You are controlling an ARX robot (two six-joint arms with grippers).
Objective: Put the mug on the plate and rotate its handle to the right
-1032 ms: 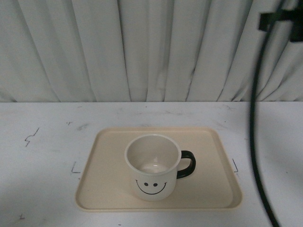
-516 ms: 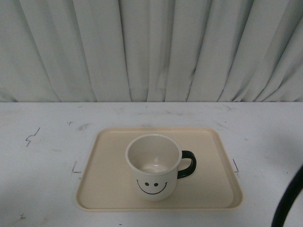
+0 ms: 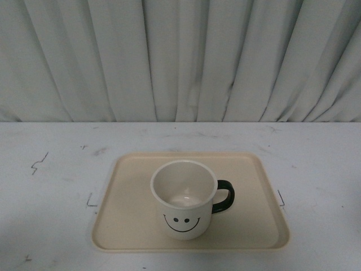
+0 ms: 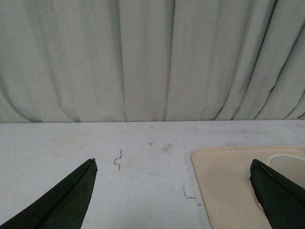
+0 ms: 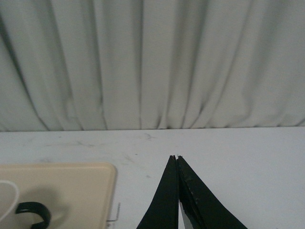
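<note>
- A pale grey table (image 3: pixel 51 186) runs across the scene in front of a pleated white curtain (image 3: pixel 180 56).
- The plate (image 3: pixel 124 220), a flat beige tray with a low rim, lies in the middle of the table, nearer the front edge.
- The mug (image 3: pixel 183 200), white with a black smiley face towards the camera, stands upright on the plate, slightly right of its centre and towards its near side.
- The handle (image 3: pixel 224 196), a glossy black loop, points to the right in the front view.
- Judging by this layout, both parts of the task look done; what remains is only to keep the arms clear of the mug.
- The left gripper (image 4: pixel 174 191) is spread wide, with nothing between its black fingers; it sits over bare table beside the plate's left end.
- The right gripper (image 5: pixel 177 160) has its tips pressed together on nothing; it sits beside the plate's right end, apart from the handle.
- Neither arm appears in the front view.
</note>
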